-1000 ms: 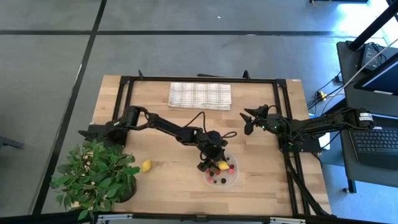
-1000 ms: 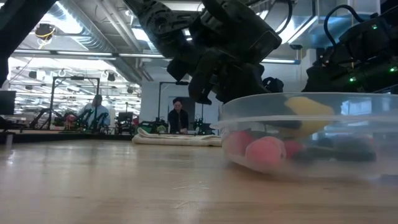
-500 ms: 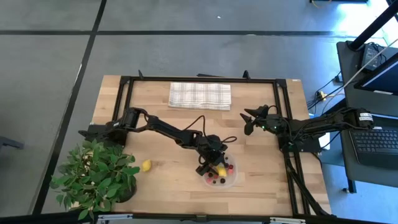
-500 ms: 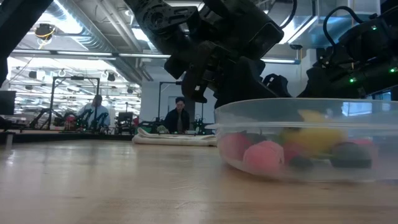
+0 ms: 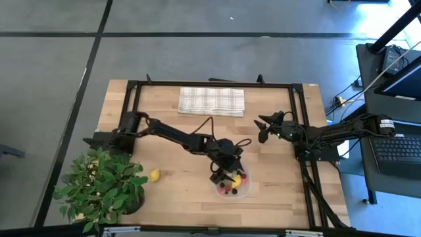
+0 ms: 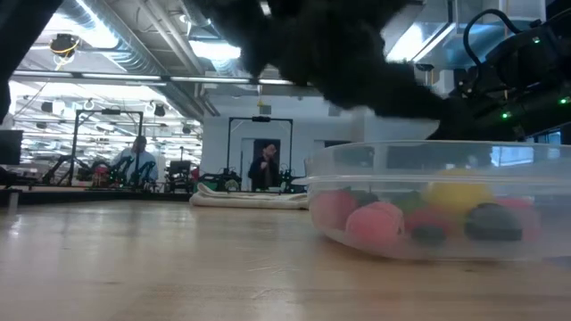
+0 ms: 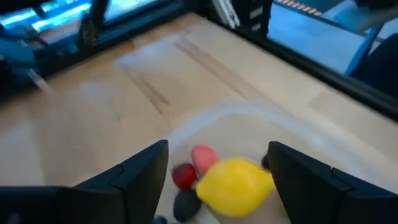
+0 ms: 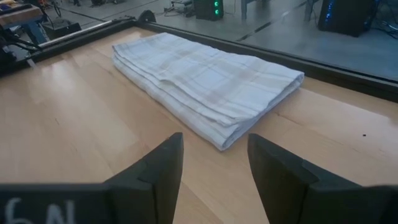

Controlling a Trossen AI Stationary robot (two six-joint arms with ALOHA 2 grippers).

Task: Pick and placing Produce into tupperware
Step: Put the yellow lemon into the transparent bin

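Observation:
The clear tupperware (image 5: 235, 187) stands on the table right of centre and holds red and dark berries (image 6: 379, 223) and a yellow lemon (image 7: 235, 185). The lemon lies on the berries inside it (image 6: 457, 194). My left gripper (image 7: 217, 152) hangs open just above the tupperware's far-left rim (image 5: 225, 172), one finger on either side of the lemon and clear of it. A second lemon (image 5: 154, 175) lies on the bare table to the left. My right gripper (image 8: 214, 168) waits open at the right (image 5: 263, 128), with nothing between its fingers.
A leafy potted plant (image 5: 102, 187) fills the near left corner, close to the loose lemon. A folded checked cloth (image 5: 211, 101) lies at the far edge, in front of my right gripper (image 8: 205, 87). A black frame (image 5: 131, 99) borders the table. People stand in the room beyond.
My left gripper has opened and let go of the yellow lemon, which has dropped from rim height down onto the berries in the tupperware. The gripper has then risen above the container.

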